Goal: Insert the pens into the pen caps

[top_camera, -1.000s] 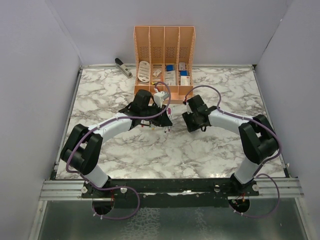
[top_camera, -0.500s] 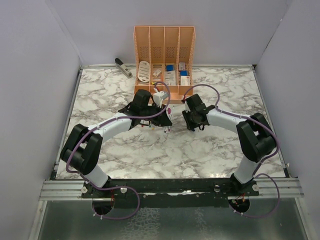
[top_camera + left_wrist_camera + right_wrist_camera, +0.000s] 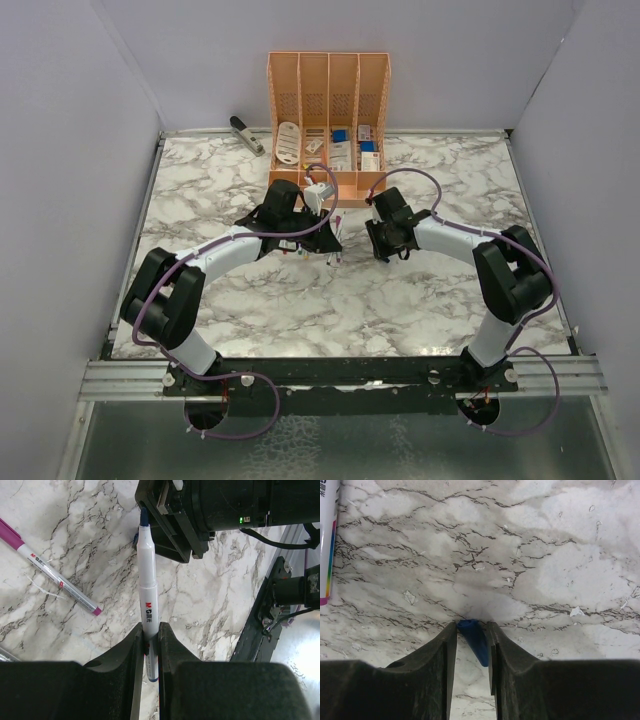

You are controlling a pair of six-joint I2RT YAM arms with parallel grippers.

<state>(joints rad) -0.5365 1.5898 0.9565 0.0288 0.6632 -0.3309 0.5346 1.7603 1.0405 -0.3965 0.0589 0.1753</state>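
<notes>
My left gripper (image 3: 148, 630) is shut on a white pen (image 3: 146, 575) whose dark blue tip (image 3: 144, 517) points at the black body of the right gripper (image 3: 225, 505), nearly touching it. Between the right gripper's (image 3: 471, 627) fingertips sits a small blue pen cap (image 3: 474, 637), tilted, just above the marble, and the gripper is still part open around it. In the top view the two grippers (image 3: 335, 235) (image 3: 375, 238) face each other mid-table, a short gap apart. A purple-capped pen (image 3: 50, 572) lies on the marble left of the held pen. Another white pen (image 3: 327, 540) lies at the right wrist view's left edge.
An orange desk organiser (image 3: 328, 120) with small items in its tray stands at the back centre, close behind both grippers. A black-and-silver stapler (image 3: 246, 134) lies at the back left. Loose pens (image 3: 335, 258) lie under the left gripper.
The right gripper has narrowed around the blue cap, and its arm has shifted slightly left toward the left gripper. The left arm holds still with its pen.
</notes>
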